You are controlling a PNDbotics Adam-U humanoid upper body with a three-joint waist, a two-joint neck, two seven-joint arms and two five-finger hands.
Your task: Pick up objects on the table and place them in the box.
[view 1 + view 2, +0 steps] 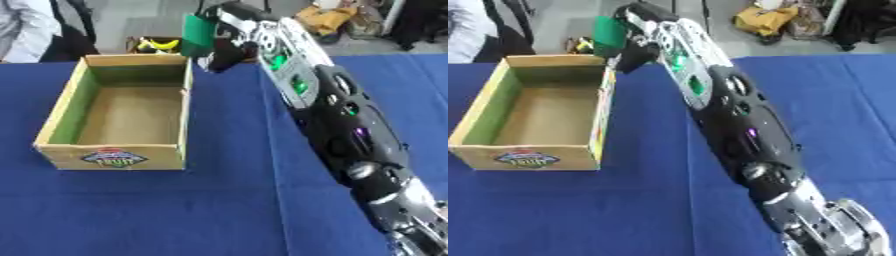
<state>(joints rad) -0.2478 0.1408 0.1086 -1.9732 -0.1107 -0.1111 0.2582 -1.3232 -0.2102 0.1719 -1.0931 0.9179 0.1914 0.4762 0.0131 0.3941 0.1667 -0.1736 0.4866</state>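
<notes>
The nearest part of the scene is taken up by the right arm, which enters from the lower right corner and is stretched diagonally up and to the left across the blue-covered table. Its black shell is dotted with small green and purple lights, and silver joints are seen near the lower corner. To the left of the arm, an open cardboard box is set on the table; its inner walls are lined green, its floor is plain brown, and a coloured label is carried on its near wall. Nothing is seen lying inside it. Farther back, at the end of the arm, the right hand is held above the table just beyond the far right corner of the box. A flat green object is pinched in its curled fingers and is held upright, clear of the table, just outside the box's far right corner. The left hand is not seen in either view.
</notes>
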